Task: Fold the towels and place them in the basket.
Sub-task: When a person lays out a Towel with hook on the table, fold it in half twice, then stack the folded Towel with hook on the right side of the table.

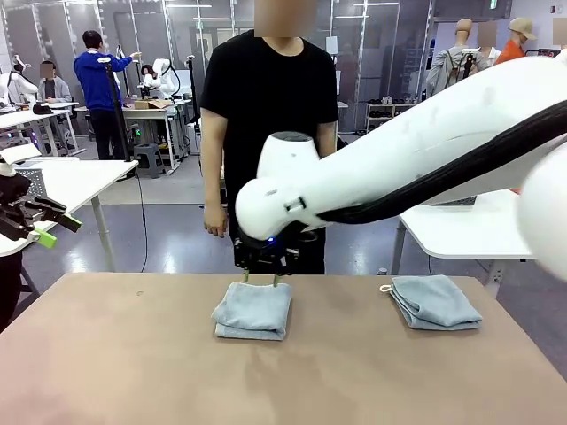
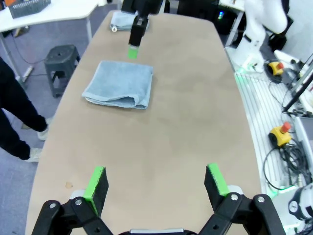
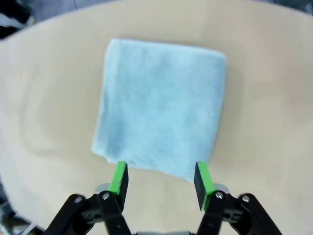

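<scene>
A folded light blue-grey towel [image 1: 252,310] [image 2: 120,84] [image 3: 161,105] lies flat at the middle of the brown table [image 1: 133,354]. My right gripper [image 1: 261,281] [image 3: 160,178] hangs just over its far edge, jaws apart with nothing between them; one green fingertip [image 2: 133,51] points down at that edge. A second towel [image 1: 434,301] [image 2: 122,20], loosely folded with a white loop, rests at the table's right side. My left gripper [image 1: 35,221] [image 2: 156,183] is open and raised off the table's left end. The basket is on a white table.
A person in a black shirt [image 1: 266,115] stands at the far side of the table, arms down. White tables stand beyond at left [image 1: 71,177] and right [image 1: 469,226]. A stool [image 2: 61,54] sits on the floor beside the table.
</scene>
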You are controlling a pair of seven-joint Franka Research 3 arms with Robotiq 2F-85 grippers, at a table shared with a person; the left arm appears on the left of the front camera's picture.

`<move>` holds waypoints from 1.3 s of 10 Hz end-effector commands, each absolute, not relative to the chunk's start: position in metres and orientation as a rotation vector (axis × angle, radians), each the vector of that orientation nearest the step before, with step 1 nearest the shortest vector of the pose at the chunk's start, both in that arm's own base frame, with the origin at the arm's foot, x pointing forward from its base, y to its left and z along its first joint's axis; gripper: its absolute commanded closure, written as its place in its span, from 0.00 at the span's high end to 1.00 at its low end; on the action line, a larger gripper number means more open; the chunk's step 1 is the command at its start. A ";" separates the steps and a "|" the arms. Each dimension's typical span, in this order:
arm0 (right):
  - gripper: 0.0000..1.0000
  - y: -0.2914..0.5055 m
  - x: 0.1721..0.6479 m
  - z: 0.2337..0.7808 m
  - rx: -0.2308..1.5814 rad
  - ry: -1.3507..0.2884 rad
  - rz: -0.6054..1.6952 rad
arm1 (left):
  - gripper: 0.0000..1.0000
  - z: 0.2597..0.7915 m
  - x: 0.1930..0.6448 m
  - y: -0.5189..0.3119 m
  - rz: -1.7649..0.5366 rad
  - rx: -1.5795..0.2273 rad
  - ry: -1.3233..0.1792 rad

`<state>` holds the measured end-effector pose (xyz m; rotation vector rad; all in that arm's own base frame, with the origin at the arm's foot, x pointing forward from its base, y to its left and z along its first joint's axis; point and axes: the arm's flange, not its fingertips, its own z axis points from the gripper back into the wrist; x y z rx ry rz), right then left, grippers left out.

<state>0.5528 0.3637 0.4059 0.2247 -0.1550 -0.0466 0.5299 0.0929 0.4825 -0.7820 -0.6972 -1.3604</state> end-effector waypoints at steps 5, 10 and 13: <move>0.68 0.305 0.541 0.397 0.241 -0.107 -0.024 | 1.00 0.483 0.530 0.093 -1.360 -0.781 -0.696; 0.68 0.307 0.543 0.399 0.237 -0.102 -0.076 | 1.00 0.483 0.530 0.093 -1.360 -0.781 -0.696; 0.68 0.307 0.543 0.399 0.237 -0.102 -0.076 | 1.00 0.483 0.530 0.093 -1.360 -0.781 -0.696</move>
